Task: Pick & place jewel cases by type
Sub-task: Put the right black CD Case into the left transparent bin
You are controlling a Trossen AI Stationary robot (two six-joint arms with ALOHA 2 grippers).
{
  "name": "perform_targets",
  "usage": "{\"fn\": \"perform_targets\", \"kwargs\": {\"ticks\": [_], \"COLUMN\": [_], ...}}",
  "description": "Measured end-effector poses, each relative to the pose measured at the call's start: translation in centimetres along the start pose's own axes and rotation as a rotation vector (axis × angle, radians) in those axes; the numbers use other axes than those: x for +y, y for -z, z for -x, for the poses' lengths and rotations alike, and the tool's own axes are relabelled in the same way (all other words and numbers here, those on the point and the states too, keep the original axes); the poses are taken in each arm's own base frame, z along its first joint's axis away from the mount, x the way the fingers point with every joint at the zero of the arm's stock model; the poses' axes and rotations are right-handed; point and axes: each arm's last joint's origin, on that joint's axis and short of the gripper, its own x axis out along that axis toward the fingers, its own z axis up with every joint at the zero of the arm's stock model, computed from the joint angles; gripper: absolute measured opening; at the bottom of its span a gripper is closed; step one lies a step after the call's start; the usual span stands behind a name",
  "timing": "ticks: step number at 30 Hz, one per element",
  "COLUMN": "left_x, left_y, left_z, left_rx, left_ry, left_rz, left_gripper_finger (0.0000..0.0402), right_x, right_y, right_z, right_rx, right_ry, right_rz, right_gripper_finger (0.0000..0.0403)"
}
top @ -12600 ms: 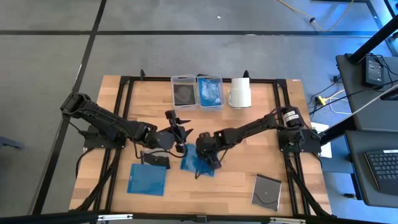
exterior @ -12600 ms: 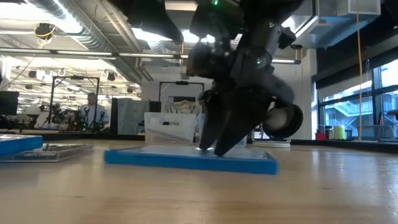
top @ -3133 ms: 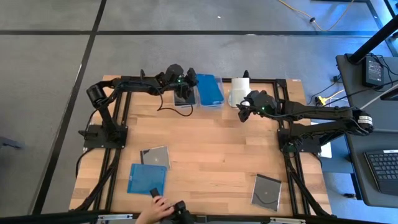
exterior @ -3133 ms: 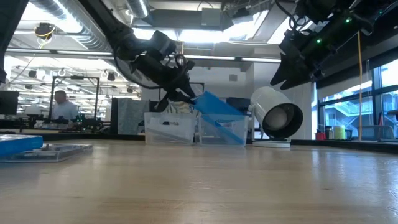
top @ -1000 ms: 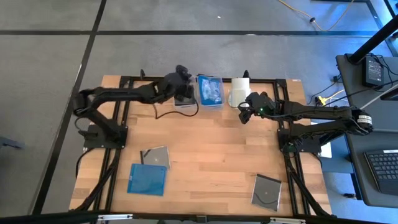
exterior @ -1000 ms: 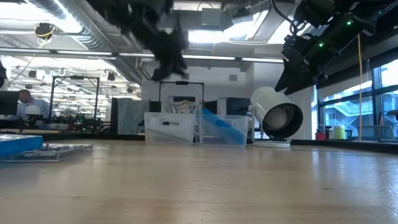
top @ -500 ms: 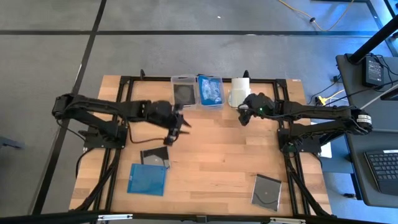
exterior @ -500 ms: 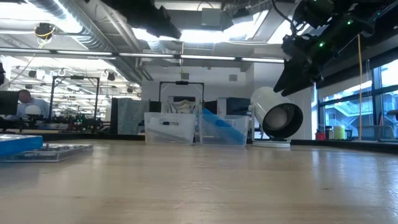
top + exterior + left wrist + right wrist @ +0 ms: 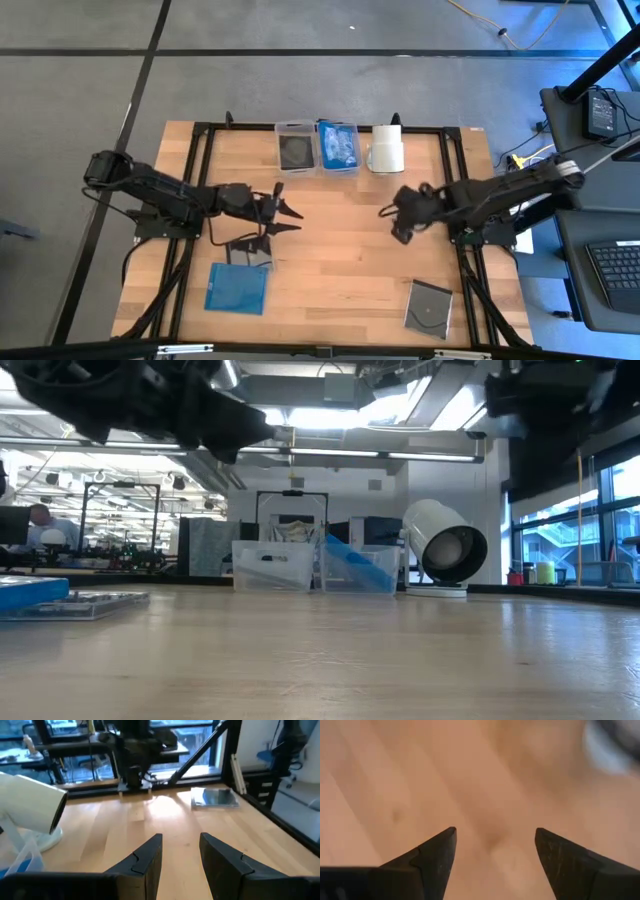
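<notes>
My left gripper (image 9: 290, 220) hovers open and empty over the table's left-middle, pointing toward the right edge, fingers apart in the left wrist view (image 9: 180, 840). A dark grey jewel case (image 9: 250, 252) lies flat just nearer than it, and a blue jewel case (image 9: 237, 288) lies flat beyond that toward the near edge. Another grey jewel case (image 9: 430, 307) lies flat near the right front corner. My right gripper (image 9: 392, 224) hangs open and empty over bare wood at the right-middle, tilted downward (image 9: 495, 832).
Two clear bins stand at the far edge: the left bin (image 9: 297, 148) holds a dark case, the right bin (image 9: 337, 146) holds blue cases, one leaning on its wall (image 9: 350, 555). A white roll (image 9: 385, 148) stands right of them. Bare wood spans the middle.
My left gripper has swung from over the far bins toward the near edge and down, rolling its wrist, and now points level toward the right edge. My right gripper has left the white roll, come toward the near edge and tipped further down. Both stayed open and empty.
</notes>
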Motion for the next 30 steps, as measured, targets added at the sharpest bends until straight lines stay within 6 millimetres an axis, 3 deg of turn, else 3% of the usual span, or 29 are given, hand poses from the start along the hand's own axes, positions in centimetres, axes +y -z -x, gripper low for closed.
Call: {"fn": "perform_targets", "kwargs": {"ticks": [6, 11, 16, 25, 30], "left_x": [-1.0, -1.5, -1.6, -0.9, -0.9], "left_y": [0.4, 0.3, 0.3, 0.2, 0.2], "left_z": [0.4, 0.4, 0.4, 0.4, 0.4], "left_rx": [-0.04, -0.049, -0.054, -0.049, -0.05], "left_ry": [0.036, 0.058, 0.046, -0.172, -0.2], "left_rz": [-0.009, -0.049, -0.05, -0.042, -0.047], "left_gripper_finger": [0.0128, 0.0128, 0.0127, 0.0127, 0.0127], "right_x": [4.2, 6.7, 6.9, 8.4, 9.8], "right_y": [4.2, 7.8, 9.1, 9.2, 9.7], "right_z": [0.2, 0.2, -0.3, -0.5, -0.5], "right_rx": [0.398, 0.57, 0.583, 0.371, 0.283], "right_ry": [0.099, 0.08, 0.043, -0.048, -0.129], "right_rz": [0.007, 0.265, 0.59, 0.695, 0.705], "right_gripper_finger": [0.0273, 0.0273, 0.0273, 0.0273, 0.0273]}}
